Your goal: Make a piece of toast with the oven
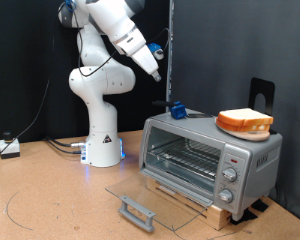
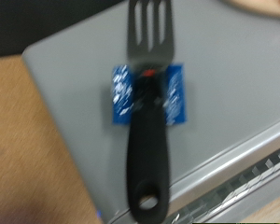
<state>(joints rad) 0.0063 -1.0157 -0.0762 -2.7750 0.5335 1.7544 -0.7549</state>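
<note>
The silver toaster oven (image 1: pixel 215 160) stands on a wooden board at the exterior view's right. Its glass door (image 1: pixel 150 192) is folded down flat, and the wire rack (image 1: pixel 190 158) inside looks bare. My gripper (image 1: pixel 155 72) hangs in the air above the oven's left end and holds nothing that I can see. In the wrist view a black slotted spatula (image 2: pixel 145 103) lies on a blue holder (image 2: pixel 177 105) on the oven's top (image 2: pixel 233 84); my fingers do not show there. The thin piece of toast is not in view.
A thicker bread slice on a pale dish (image 1: pixel 245 123) sits on the oven's top at its right end. The blue holder (image 1: pixel 179 110) is at its left end. Two knobs (image 1: pixel 230 180) are on the oven's right panel. Cables and a small box (image 1: pixel 8 148) lie at the exterior view's left.
</note>
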